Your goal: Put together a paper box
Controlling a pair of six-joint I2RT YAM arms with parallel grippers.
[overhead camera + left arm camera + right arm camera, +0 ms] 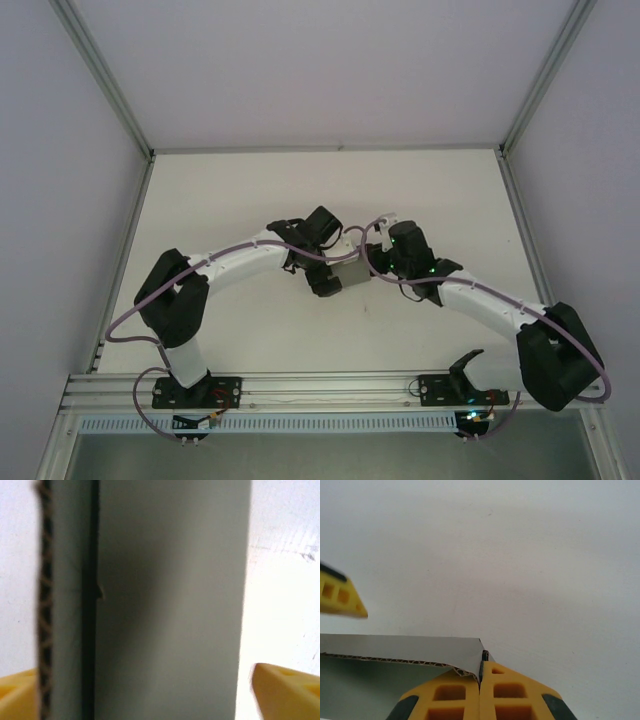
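Observation:
The paper box point(352, 272) is a small grey corrugated-cardboard piece held between the two arms at mid-table. In the left wrist view a grey panel of the paper box point(170, 605) stands upright between my left gripper's point(140, 672) yellow fingertips point(285, 690), which are spread wide, with a gap of table on the right side. My left gripper point(326, 276) is open around it. My right gripper point(481, 662) is shut, pinching the corner of a wall of the paper box point(405, 647). From above, the right gripper point(378, 262) is at the box's right side.
The white table point(250, 200) stretches around the arms, walled by pale panels and aluminium rails point(330, 385) at the near edge. A yellow fingertip of the left gripper point(340, 597) shows at the left in the right wrist view.

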